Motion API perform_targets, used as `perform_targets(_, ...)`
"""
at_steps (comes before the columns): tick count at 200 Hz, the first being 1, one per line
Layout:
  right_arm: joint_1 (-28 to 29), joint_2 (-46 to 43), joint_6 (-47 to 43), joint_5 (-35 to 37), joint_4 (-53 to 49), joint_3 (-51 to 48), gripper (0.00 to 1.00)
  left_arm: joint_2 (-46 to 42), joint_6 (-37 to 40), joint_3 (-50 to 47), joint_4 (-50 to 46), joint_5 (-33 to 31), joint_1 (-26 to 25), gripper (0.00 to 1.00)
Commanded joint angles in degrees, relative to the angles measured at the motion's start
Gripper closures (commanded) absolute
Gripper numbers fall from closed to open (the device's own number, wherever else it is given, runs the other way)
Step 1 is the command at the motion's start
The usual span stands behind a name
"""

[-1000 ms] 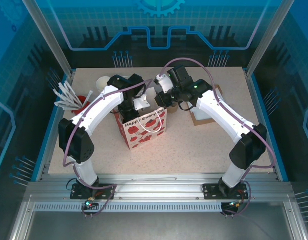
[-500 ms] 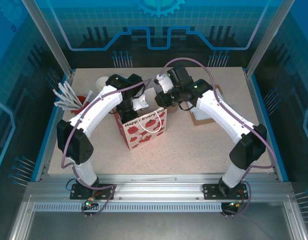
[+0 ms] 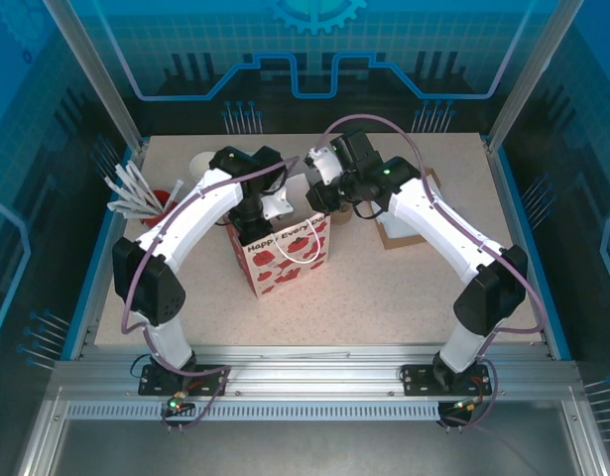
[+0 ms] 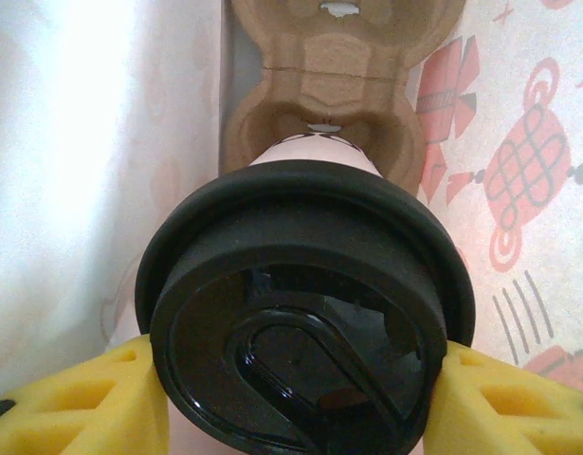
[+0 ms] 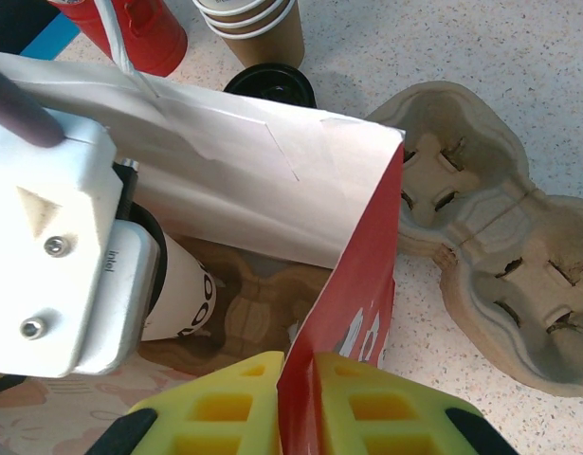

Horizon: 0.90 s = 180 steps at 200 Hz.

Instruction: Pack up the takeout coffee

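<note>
Coffee mid-pack, inside the bag but not set down as far as I can tell. My left gripper (image 4: 296, 403) has its yellow pads (image 4: 78, 403) clamped on either side of the takeout coffee (image 4: 305, 313), at or just under the rim of its black lid. The cup is upright and hangs inside the red-and-white paper bag (image 3: 285, 253). Gripping there makes sense to me: the rim gives a ledge, so the cup shouldn't slide down through the pads.

On the bag's floor below the cup sits a brown cardboard carrier (image 4: 343, 66). The cup looks lined up over one of its wells.

The right gripper (image 5: 296, 403) is pressed together on the top edge of the bag's red side wall, pinching it. I judge that's to hold the mouth open and steady the bag while the other arm reaches in.

Outside on the table are a second carrier (image 5: 481, 246) just beside the bag, a stack of lidless cups (image 5: 258, 24), a loose black lid (image 5: 270, 83) and a red container (image 5: 144, 24).

Next, I think: lower the cup straight into the well, then spread the pads. The risk is snagging the bag wall or knocking the cup on the way out.
</note>
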Motion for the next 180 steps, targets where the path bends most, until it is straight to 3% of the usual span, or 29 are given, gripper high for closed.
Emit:
perform_targets(1, 0.4, 0.8, -0.9, -0.7, -1.5, 1.4, 0.82, 1.2, 0.1, -0.9, 0.5, -0.2, -0.2, 0.53)
perform_targets(180, 0.4, 0.9, -0.8, -0.9, -1.0, 0.7, 0.82, 2.7, 1.6, -5.3, 5.2, 1.2, -0.2, 0.52)
